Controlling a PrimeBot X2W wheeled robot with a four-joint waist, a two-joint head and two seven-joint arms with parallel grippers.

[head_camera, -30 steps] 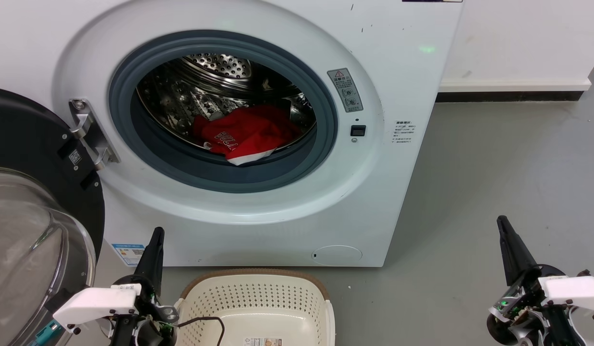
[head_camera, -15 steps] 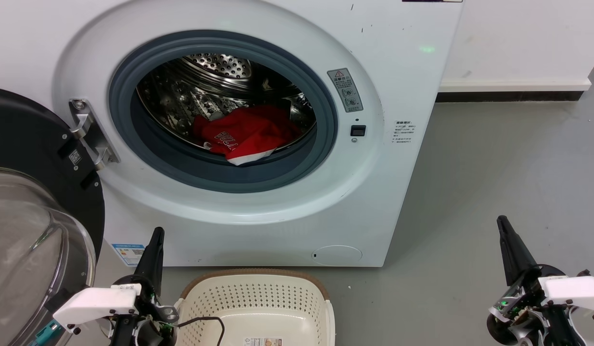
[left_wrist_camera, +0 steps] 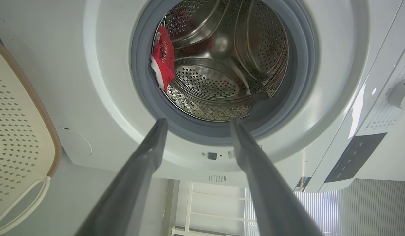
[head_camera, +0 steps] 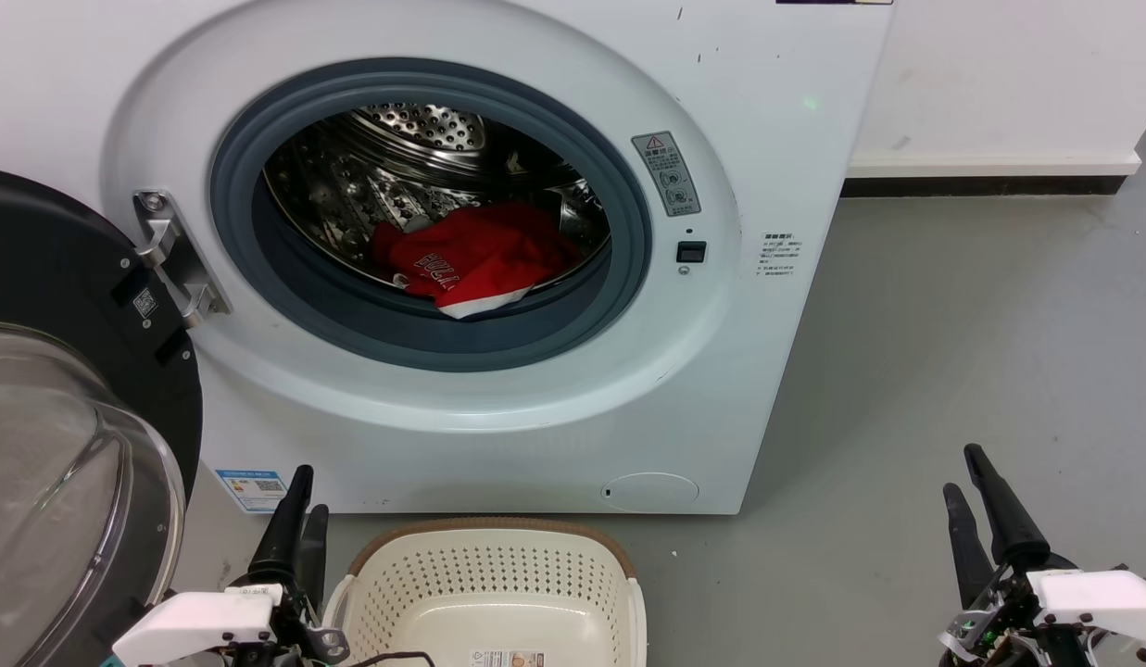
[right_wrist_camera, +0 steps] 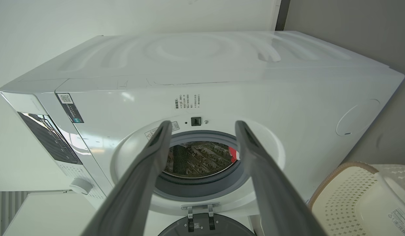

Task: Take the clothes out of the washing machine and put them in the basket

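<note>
A red jersey with white lettering, the clothes (head_camera: 475, 255), lies crumpled at the bottom of the steel drum of the white washing machine (head_camera: 776, 139). From the left wrist the clothes (left_wrist_camera: 163, 62) hang at the drum's edge; from the right wrist a red scrap of them (right_wrist_camera: 234, 154) peeks out. The cream basket (head_camera: 489, 526) stands on the floor below the porthole with nothing in it. My left gripper (head_camera: 306, 496) is open beside the basket's left end, fingers (left_wrist_camera: 150, 154) apart and bare. My right gripper (head_camera: 962, 471) is open far to the right, over the floor.
The black-framed glass door (head_camera: 63, 278) hangs open at the left, close to my left arm. Grey floor (head_camera: 952, 324) stretches to the right of the machine, up to a white wall with a dark skirting (head_camera: 980, 185).
Both grippers have sunk lower in the head view, and each now shows two separate fingers where one showed before. The clothes, basket and door have not moved.
</note>
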